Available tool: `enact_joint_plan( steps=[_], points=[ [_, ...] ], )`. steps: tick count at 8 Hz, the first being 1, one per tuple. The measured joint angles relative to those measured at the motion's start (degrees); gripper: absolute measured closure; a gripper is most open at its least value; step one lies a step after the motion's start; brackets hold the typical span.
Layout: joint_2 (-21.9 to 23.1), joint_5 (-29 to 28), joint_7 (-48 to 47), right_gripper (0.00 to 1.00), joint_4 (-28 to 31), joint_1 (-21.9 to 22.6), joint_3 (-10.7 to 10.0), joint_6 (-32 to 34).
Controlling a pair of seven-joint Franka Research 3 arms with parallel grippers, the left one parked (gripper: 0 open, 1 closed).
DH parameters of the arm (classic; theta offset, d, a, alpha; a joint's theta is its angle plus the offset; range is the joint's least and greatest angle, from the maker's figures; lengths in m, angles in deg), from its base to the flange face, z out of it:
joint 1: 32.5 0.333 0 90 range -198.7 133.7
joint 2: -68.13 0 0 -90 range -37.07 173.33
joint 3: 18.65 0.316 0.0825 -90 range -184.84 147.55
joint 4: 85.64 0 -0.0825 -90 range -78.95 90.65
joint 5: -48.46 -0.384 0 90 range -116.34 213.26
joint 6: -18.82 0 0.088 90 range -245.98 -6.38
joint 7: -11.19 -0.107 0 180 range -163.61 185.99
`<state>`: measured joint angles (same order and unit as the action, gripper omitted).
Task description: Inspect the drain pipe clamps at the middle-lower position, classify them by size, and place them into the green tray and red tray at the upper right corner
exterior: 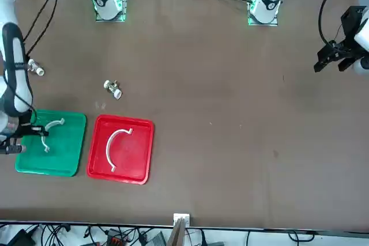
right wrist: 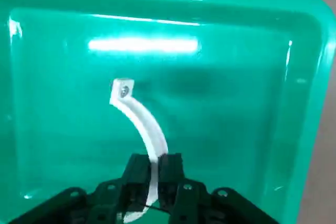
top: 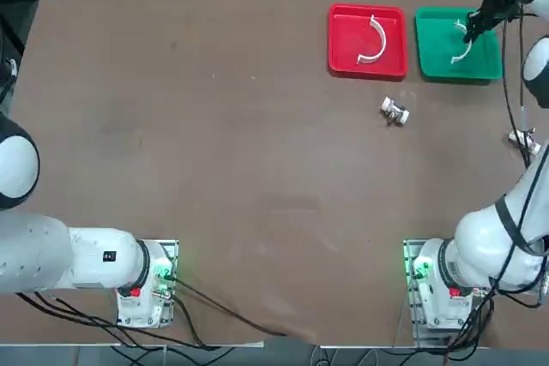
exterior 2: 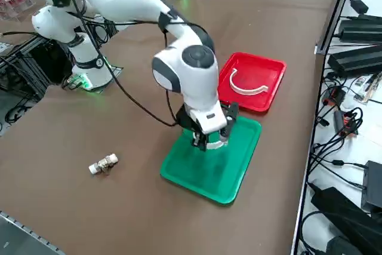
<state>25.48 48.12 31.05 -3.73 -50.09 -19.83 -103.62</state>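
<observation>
The right gripper [right wrist: 155, 169] is in the green tray [exterior 2: 218, 165], its fingers narrow on either side of one drain pipe clamp [right wrist: 143, 121], a white curved clip; whether they grip it or have just let go, I cannot tell. The clamp's tabbed end reaches out past the fingertips over bare green floor, inside the raised rim. Beside the gripper, toward the parked arm, lies the red tray [top: 343, 45], the other drain pipe clamp [top: 377, 42] inside it (a C-shape, well within the rim). A narrow strip of table separates the two trays. Nearer the bases than the gripper, two silver-and-white fittings [top: 395, 111] [top: 524, 141] rest on the brown tabletop [top: 214, 169], which runs wide beyond the red tray. Cables and black boxes [exterior 2: 358, 61] lie along the white bench [exterior 2: 316, 231] past the table's edge.
</observation>
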Motion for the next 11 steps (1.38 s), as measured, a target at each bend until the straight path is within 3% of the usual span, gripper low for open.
enact_joint_plan(
  steps=[3, 5, 8, 11],
  points=[
    [1.0, 0.0, -0.4, 0.31, -2.9, 0.9, 0.0, 3.9],
    [5.2, -0.4, -0.7, 0.0, -8.2, 1.4, 0.3, 12.5],
    [16.5, -1.1, -8.5, 0.0, -11.7, 4.9, 2.4, 24.1],
    [26.5, -1.0, -16.4, 0.0, -9.1, 11.4, 2.6, 32.5]
  ],
)
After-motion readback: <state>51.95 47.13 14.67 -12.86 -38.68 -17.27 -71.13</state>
